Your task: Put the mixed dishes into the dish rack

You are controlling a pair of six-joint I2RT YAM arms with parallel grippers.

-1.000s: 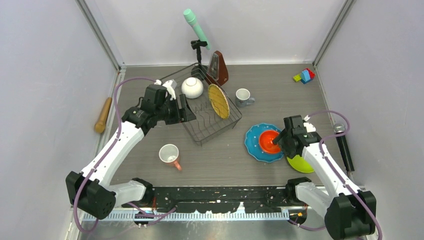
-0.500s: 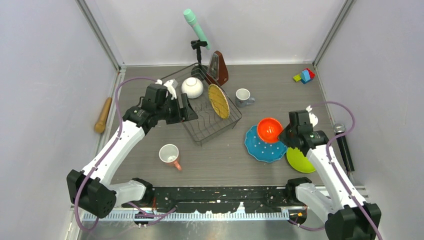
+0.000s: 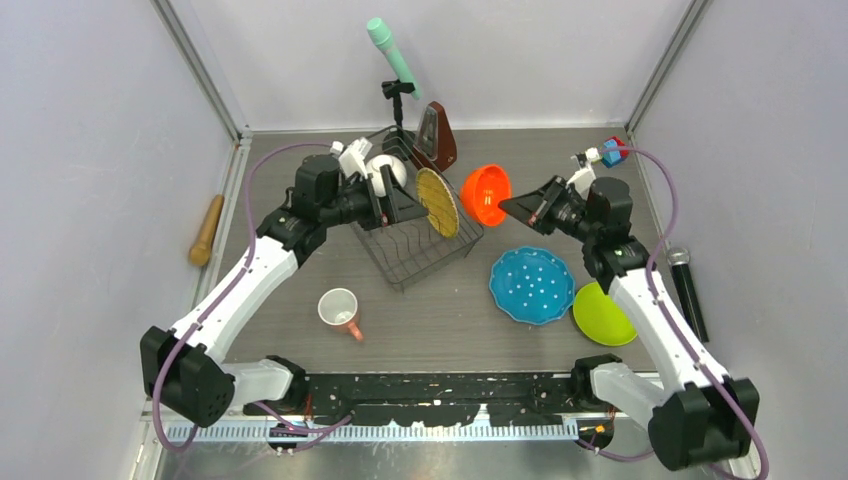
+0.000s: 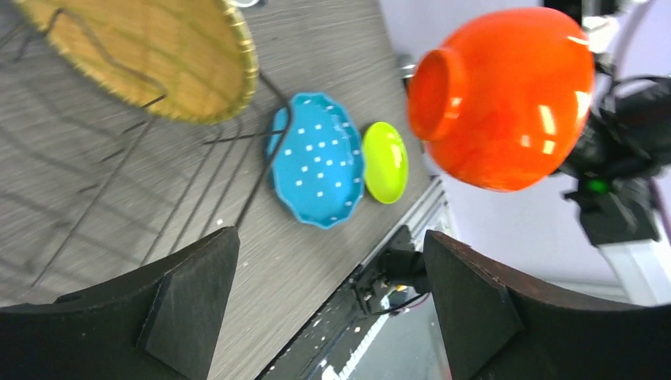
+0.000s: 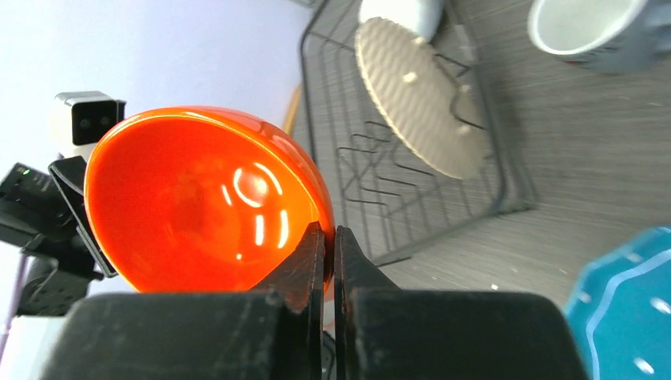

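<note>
Orange bowl (image 3: 485, 193): pinched at the rim by the right tool (image 5: 326, 237), clamped on it, aloft and tipped sideways just right of the dish rack (image 3: 441, 263). Left tool (image 4: 331, 237): jaws wide apart, empty, above the dish rack. Yellow woven-pattern plate (image 3: 437, 201) upright inside the dish rack. Blue white-dotted plate (image 3: 531, 285) and lime green plate (image 3: 603, 315) flat on the bench (image 3: 450, 320), right of the dish rack.

Spread jaws, orange bowl (image 4: 506, 99) beyond

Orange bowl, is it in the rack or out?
Out. The right gripper holds the orange bowl by its rim, tipped sideways, in the air beside the rack.
</note>
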